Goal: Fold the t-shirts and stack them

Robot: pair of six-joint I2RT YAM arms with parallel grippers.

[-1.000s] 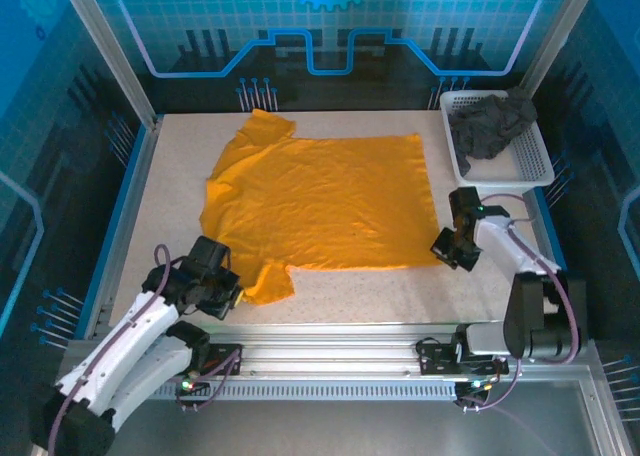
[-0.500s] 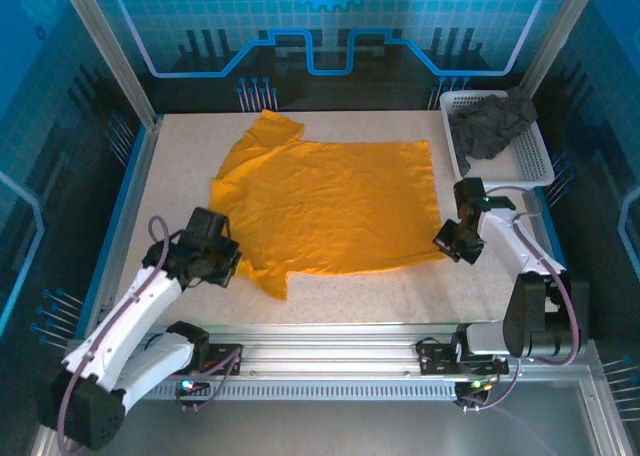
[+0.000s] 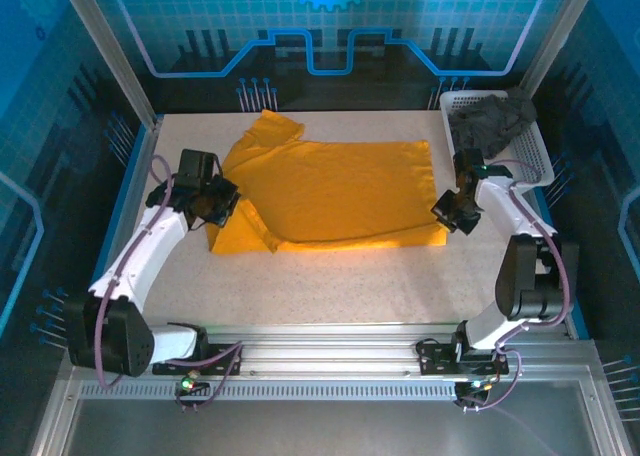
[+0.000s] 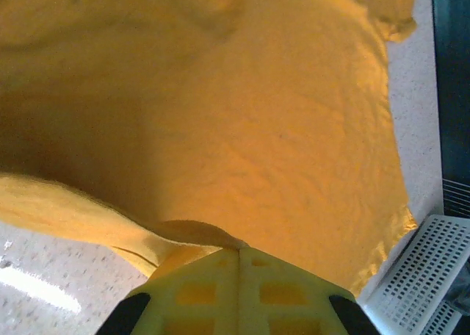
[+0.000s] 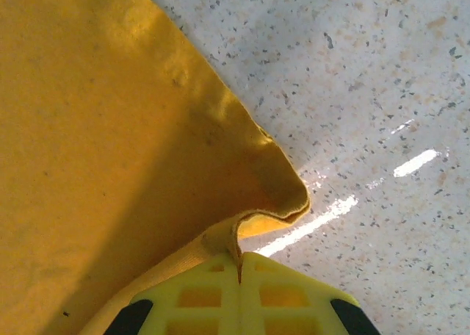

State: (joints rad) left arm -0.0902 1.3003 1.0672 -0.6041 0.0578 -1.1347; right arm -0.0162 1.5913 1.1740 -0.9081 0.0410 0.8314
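On the table (image 3: 350, 286), the orange t-shirt (image 3: 340, 191) lies part-folded; left gripper (image 3: 218, 202) and right gripper (image 3: 452, 214) each clamp its near edge; carry both corners level to the far edge, cloth taut.

Robot lab cell, aluminium frame (image 3: 104, 46), blue circuit-print panels (image 3: 420, 16), speckled table (image 3: 350, 286)
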